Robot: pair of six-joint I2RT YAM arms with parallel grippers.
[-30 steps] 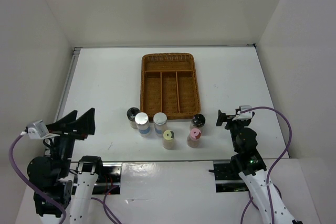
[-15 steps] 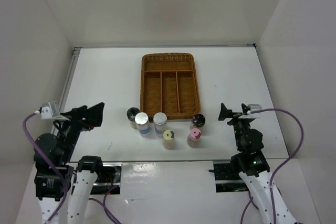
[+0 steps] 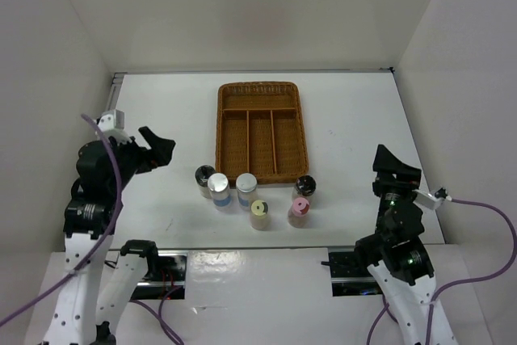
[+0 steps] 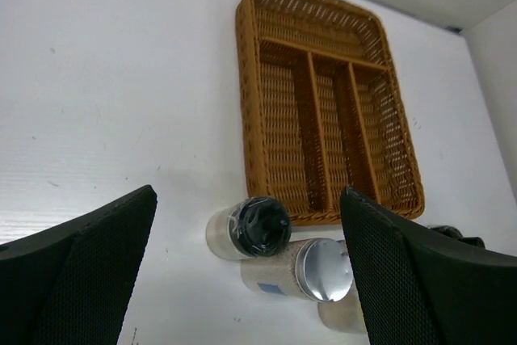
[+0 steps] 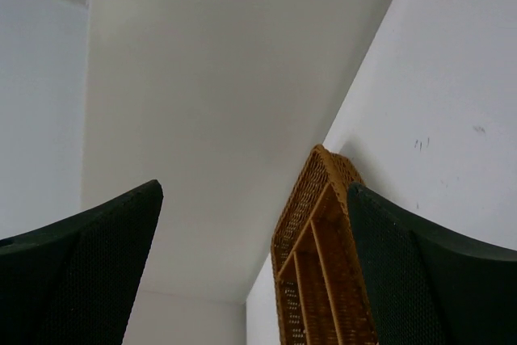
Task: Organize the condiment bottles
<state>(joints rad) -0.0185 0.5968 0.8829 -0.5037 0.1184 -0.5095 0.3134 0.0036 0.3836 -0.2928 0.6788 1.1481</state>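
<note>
Six condiment bottles stand in a loose row in front of the wicker tray (image 3: 258, 90): a black-capped one (image 3: 204, 174), two silver-capped ones (image 3: 219, 186) (image 3: 246, 183), a yellow-green-capped one (image 3: 259, 209), a pink-capped one (image 3: 300, 207) and a second black-capped one (image 3: 304, 185). My left gripper (image 3: 157, 149) is open and empty, raised left of the row. The left wrist view shows the black-capped bottle (image 4: 258, 224) and a silver-capped one (image 4: 323, 268) between my open fingers (image 4: 81, 272). My right gripper (image 3: 392, 169) is open and empty, right of the row.
The brown wicker tray (image 4: 250, 103) has three long slots and one cross slot, all empty. It also shows in the right wrist view (image 5: 323, 280). White walls close in the table on three sides. The arm bases stand at the near edge.
My left arm has come down and swung forward and right, toward the left end of the bottle row. My right arm has turned and moved a little right. The bottles have not moved.
</note>
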